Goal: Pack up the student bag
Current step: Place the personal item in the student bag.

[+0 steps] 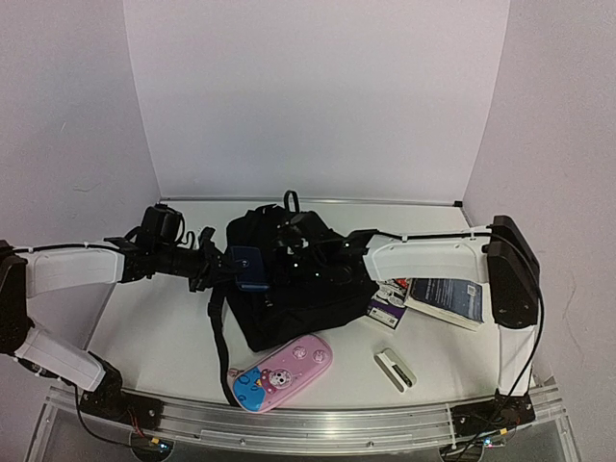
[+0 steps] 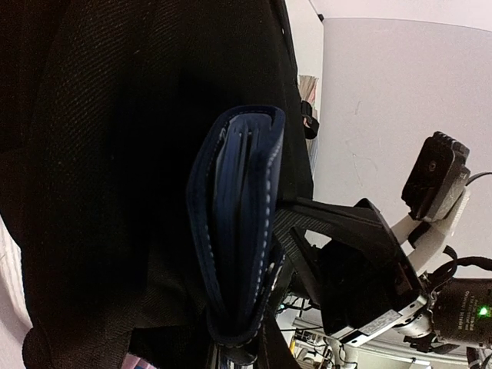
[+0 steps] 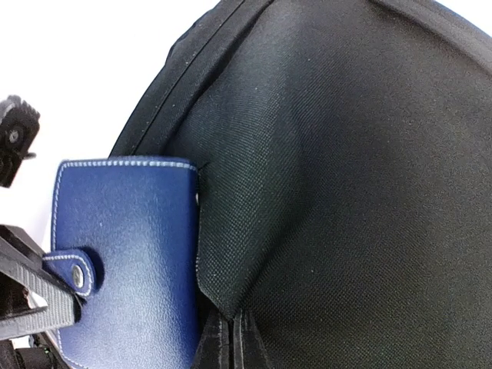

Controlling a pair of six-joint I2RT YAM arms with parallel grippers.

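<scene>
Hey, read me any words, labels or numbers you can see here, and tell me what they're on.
No text is readable.
On the book, the pale lettering on the dark cover is too small to read.
On the purple packet, the print is too blurred.
On the wallet and the bag, no print shows.

On the white desk (image 1: 154, 327), a pink-and-blue cartoon pencil case (image 1: 282, 373) lies at 6 o'clock and a small white-and-black object (image 1: 396, 369) at 5. A dark-covered book (image 1: 446, 299) lies at 3, with a purple-and-white packet (image 1: 388, 306) just beside it. A navy wallet (image 1: 248, 269), stitched white, sits off the desk toward 9.
</scene>
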